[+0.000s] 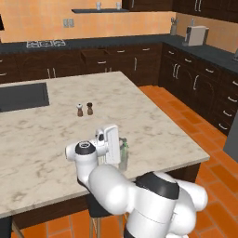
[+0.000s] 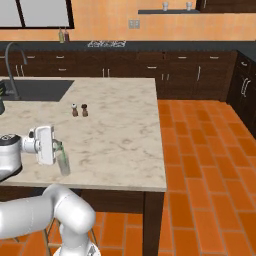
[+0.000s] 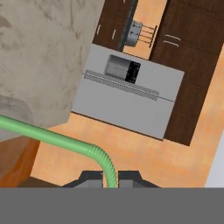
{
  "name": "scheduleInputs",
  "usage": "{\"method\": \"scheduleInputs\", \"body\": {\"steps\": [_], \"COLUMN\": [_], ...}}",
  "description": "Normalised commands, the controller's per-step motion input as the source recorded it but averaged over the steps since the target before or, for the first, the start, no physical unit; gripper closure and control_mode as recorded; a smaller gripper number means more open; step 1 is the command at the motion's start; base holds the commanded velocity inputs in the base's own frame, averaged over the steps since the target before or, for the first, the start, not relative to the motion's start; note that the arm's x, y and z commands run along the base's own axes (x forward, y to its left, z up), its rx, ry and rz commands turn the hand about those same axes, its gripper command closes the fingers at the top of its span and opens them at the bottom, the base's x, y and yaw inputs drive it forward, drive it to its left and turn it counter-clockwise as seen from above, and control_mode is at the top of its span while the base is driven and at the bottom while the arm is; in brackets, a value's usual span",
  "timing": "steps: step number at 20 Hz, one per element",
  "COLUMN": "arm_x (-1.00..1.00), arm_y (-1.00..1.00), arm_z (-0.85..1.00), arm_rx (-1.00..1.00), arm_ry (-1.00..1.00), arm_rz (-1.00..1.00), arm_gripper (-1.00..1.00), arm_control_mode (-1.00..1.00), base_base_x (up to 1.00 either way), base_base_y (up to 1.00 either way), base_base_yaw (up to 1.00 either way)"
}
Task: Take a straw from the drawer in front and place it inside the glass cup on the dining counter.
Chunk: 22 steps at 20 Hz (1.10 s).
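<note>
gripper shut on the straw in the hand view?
Yes: the gripper has both fingertips closed against the green straw, which rises between them and bends away.

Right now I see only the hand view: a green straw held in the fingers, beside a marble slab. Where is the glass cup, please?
Observer: The glass cup stands upright on the dining counter, near the edge on the robot's side, right beside the hand.
Operator: Is the straw going into it?
Observer: It seems so. In the right base view it slants down into the cup's mouth, with the fingers shut on its upper end.
Operator: Is anything close that I could knock?
Observer: Two shakers stand farther in on the counter, well apart from the cup.
</note>
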Motion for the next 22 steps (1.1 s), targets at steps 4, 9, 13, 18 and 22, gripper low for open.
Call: {"method": "scheduleInputs", "body": {"steps": [4, 9, 13, 18, 22], "arm_x": [-0.04, 0.0, -0.01, -0.01, 0.0], "arm_y": [0.0, 0.0, 0.0, 0.0, 0.0], "arm_z": [-0.03, -0.02, 0.0, 0.03, 0.12], "arm_rx": [0.06, 0.02, 0.05, 0.1, 0.15], "arm_ry": [-0.07, -0.08, -0.07, -0.04, 0.0], "arm_rz": [0.0, 0.0, 0.0, 0.0, 0.0], "arm_gripper": [1.0, -1.0, -1.0, -1.0, -1.0], "arm_control_mode": [-1.0, -1.0, -1.0, -1.0, -1.0], "base_base_x": [0.0, 0.0, 0.0, 0.0, 0.0], "base_base_y": [0.0, 0.0, 0.0, 0.0, 0.0], "base_base_yaw": [0.0, 0.0, 0.0, 0.0, 0.0]}}
